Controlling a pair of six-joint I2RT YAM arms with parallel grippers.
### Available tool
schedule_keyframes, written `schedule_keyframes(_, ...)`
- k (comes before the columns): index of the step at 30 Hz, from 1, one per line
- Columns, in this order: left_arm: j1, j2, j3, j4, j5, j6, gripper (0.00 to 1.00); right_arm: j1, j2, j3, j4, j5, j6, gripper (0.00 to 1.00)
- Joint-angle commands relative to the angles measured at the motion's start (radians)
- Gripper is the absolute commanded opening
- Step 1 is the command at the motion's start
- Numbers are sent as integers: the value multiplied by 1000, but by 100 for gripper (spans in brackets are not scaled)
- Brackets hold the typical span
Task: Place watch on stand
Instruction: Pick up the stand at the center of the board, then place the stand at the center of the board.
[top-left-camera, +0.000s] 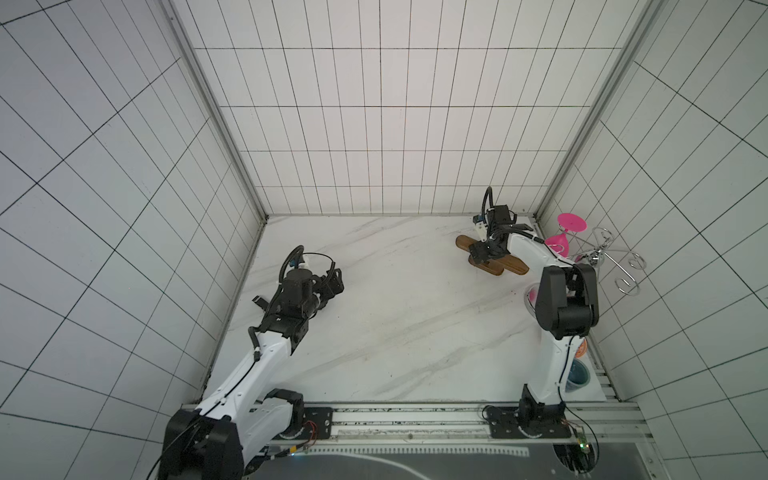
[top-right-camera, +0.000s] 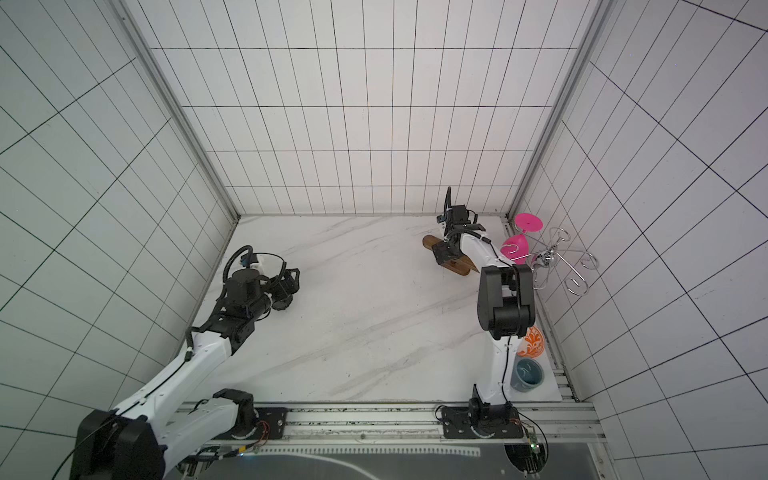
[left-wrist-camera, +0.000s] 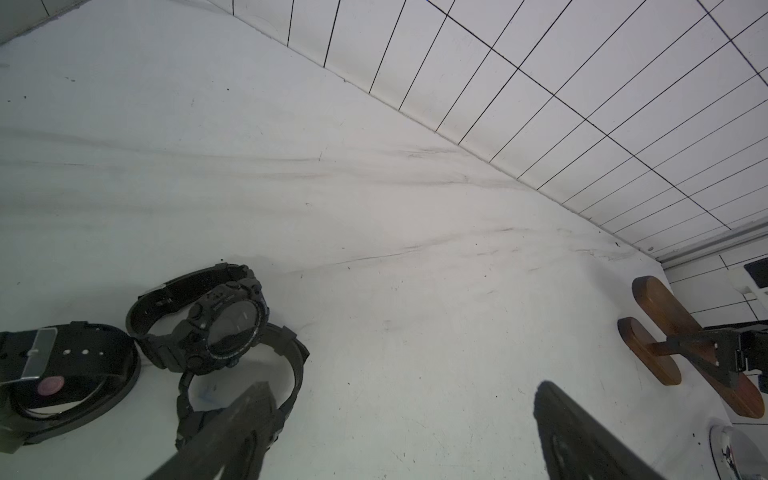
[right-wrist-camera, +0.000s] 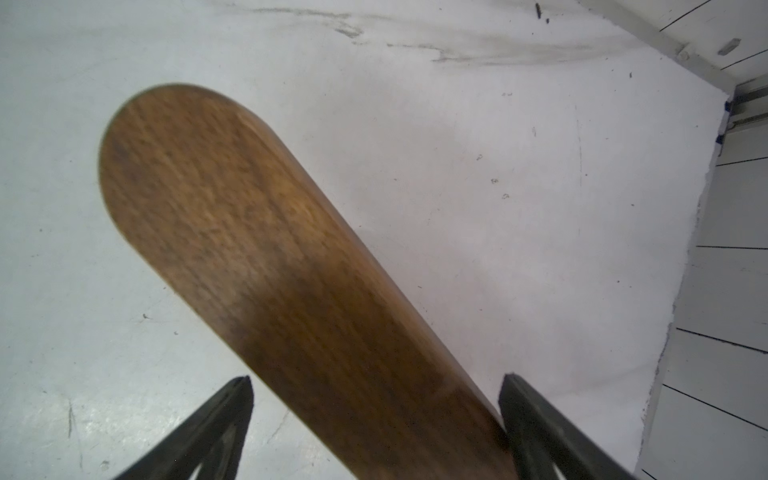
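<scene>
Three black watches lie together on the white table in the left wrist view: a chunky round-faced watch (left-wrist-camera: 216, 324), a second one (left-wrist-camera: 70, 374) beside it with a silver buckle, and a third (left-wrist-camera: 297, 365) partly behind one finger. My left gripper (left-wrist-camera: 399, 399) hovers open just past them, holding nothing; in both top views it (top-left-camera: 332, 286) covers the watches. The brown wooden stand (top-left-camera: 515, 266) (top-right-camera: 430, 243) (left-wrist-camera: 665, 307) stands at the far right. My right gripper (right-wrist-camera: 374, 382) (top-left-camera: 478, 253) is open astride the stand's bar (right-wrist-camera: 249, 249), one finger touching its side, the other apart.
A silver wire rack (top-left-camera: 615, 257) holding an upturned pink glass (top-left-camera: 569, 224) stands by the right wall. Nearer along that edge sit an orange patterned plate (top-right-camera: 532, 343) and a blue-grey cup (top-right-camera: 528, 374). The back wall (top-left-camera: 395, 166) is close behind the stand.
</scene>
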Motion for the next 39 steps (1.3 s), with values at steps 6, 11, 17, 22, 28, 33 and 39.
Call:
schedule_keyframes(6, -3, 0, 2, 11, -10, 8, 97, 22, 40, 100, -68, -46, -5, 73)
schedule_keyframes(11, -3, -5, 0, 10, -13, 8, 97, 39, 37, 100, -61, -82, 10, 60)
schedule_keyframes(17, -4, -4, -2, 14, -23, -6, 97, 85, 30, 84, -53, -100, 6, 43)
schedule_keyframes(22, -3, -30, -2, -4, -32, -21, 97, 133, -3, 49, -26, -132, -8, 33)
schedule_keyframes(28, -1, -48, 27, -51, 5, -42, 98, 272, -103, -40, 12, -175, -97, 31)
schedule_keyframes(33, 1, -53, 50, -85, 24, -48, 97, 386, -149, -70, 21, -175, -122, 30)
schedule_keyframes(39, 6, -51, 75, -143, 10, -58, 98, 537, -188, -135, 43, -131, -166, 28)
